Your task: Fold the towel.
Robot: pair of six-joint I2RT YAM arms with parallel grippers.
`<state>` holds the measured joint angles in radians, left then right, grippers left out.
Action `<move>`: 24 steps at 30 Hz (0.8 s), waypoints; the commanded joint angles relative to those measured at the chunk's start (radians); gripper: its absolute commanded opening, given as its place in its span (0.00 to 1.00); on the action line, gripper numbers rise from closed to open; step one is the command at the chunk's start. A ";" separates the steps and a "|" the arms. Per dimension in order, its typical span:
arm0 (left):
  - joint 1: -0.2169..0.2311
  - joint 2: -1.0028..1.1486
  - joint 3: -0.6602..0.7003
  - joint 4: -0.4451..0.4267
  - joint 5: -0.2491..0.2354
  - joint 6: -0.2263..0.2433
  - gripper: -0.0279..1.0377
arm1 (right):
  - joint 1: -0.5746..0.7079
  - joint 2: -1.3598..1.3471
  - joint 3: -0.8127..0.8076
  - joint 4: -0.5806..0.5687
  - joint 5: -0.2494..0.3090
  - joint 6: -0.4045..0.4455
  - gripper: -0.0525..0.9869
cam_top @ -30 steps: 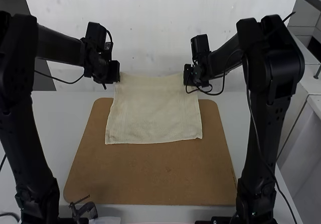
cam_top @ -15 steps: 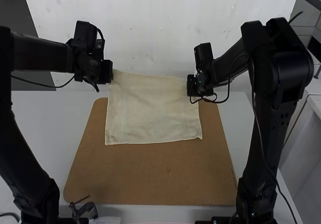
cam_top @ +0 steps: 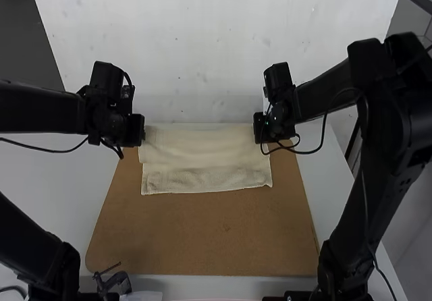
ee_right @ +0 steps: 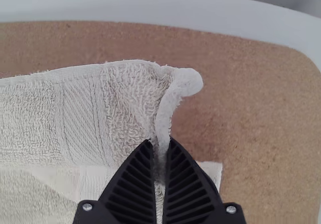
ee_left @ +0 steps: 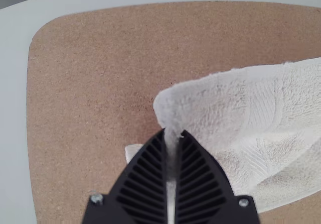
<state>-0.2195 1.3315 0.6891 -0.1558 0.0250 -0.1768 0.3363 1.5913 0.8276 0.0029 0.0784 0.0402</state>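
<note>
We see a cloth towel, its terry pile rough and looped, with a ribbed woven band and a flatter hem, all matt. The board looks to us like cork or fibreboard, finely grained and dull. We find the table smooth. The fingers are ridged and matt, like plastic or rubber; the screws are shiny metal. Both arms look smooth.

One left claw, one right claw, two black arms, one towel, one brown board, one table.
</note>
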 commanded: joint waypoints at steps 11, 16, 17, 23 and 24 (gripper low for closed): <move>-0.077 -0.146 -0.111 -0.018 -0.011 0.106 0.04 | 0.010 -0.171 -0.099 -0.106 -0.019 -0.056 0.07; -0.077 -0.199 -0.115 -0.085 -0.016 0.131 0.04 | 0.013 -0.223 -0.114 -0.169 -0.023 -0.056 0.07; -0.077 -0.203 -0.115 -0.094 -0.022 0.131 0.04 | 0.015 -0.225 -0.117 -0.176 -0.023 -0.056 0.07; -0.080 -0.195 -0.122 -0.114 -0.050 0.131 0.04 | 0.024 -0.195 -0.139 -0.169 -0.020 -0.051 0.07; -0.080 -0.181 -0.122 -0.113 -0.056 0.132 0.04 | 0.024 -0.183 -0.140 -0.159 -0.019 -0.051 0.07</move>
<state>-0.2893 1.1397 0.5709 -0.2760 0.0086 -0.0635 0.3496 1.3861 0.6888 -0.1738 0.0566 -0.0051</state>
